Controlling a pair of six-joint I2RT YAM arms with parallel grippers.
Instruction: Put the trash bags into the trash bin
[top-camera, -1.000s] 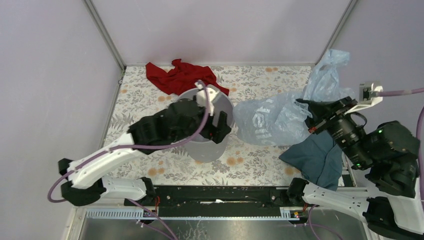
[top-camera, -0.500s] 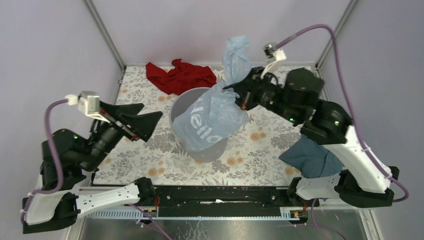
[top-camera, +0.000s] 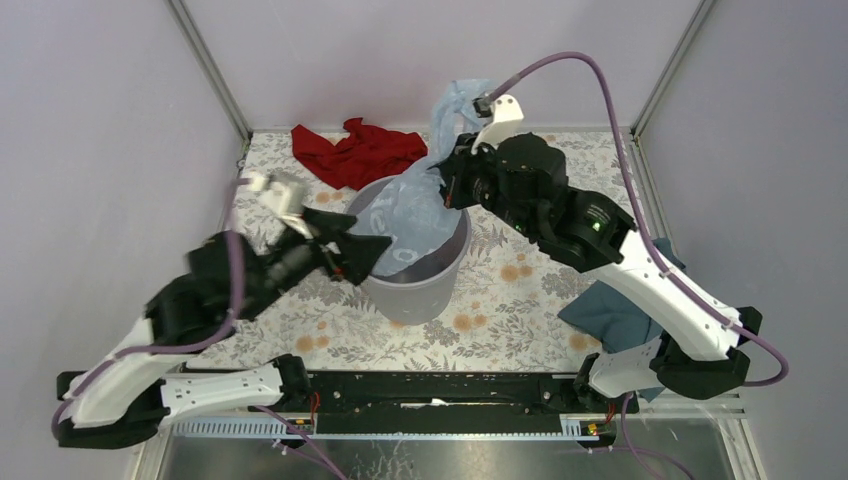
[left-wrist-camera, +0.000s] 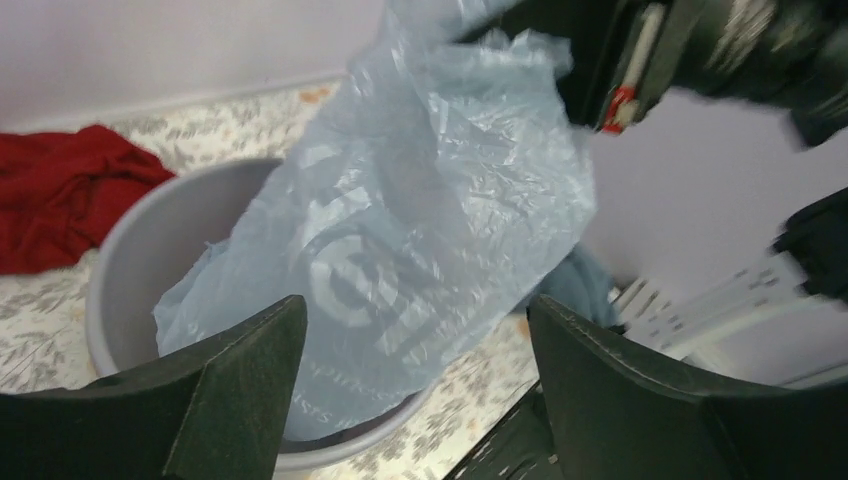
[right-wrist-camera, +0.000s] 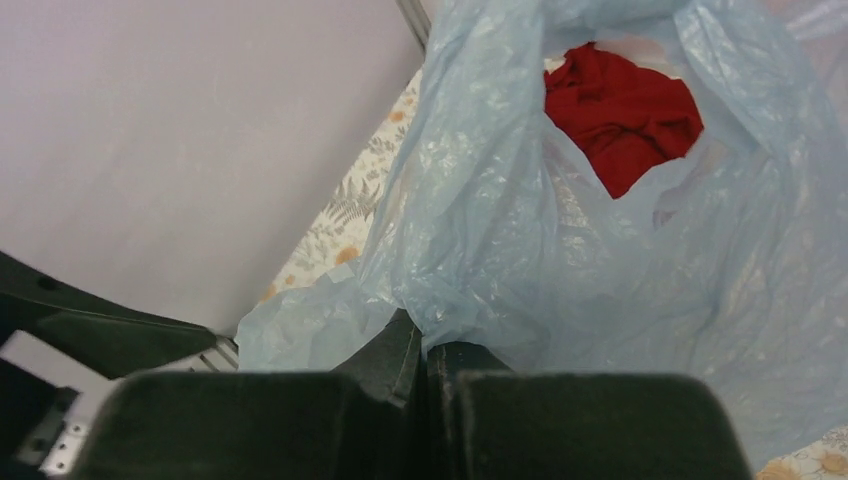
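Observation:
A pale blue, wrinkly trash bag (top-camera: 412, 205) hangs from above into the grey round trash bin (top-camera: 432, 290); its lower part lies inside the rim and its top sticks up behind. My right gripper (top-camera: 447, 180) is shut on the bag's upper part, over the bin's far right rim. In the right wrist view the film (right-wrist-camera: 560, 230) bunches at my closed fingertips (right-wrist-camera: 425, 345). My left gripper (top-camera: 365, 248) stands open at the bin's left rim. The left wrist view shows the bag (left-wrist-camera: 420, 230) draped in the bin (left-wrist-camera: 160, 240) between my spread fingers, untouched.
A red cloth (top-camera: 360, 152) lies on the flowered table behind the bin, also visible in the left wrist view (left-wrist-camera: 60, 195). A dark teal cloth (top-camera: 625, 310) lies at the right under my right arm. Purple walls and metal posts close in the table.
My right gripper has carried the bag from the table's right side to over the bin and lowered it in. My left arm pulled off the bin, then swung back to its left rim.

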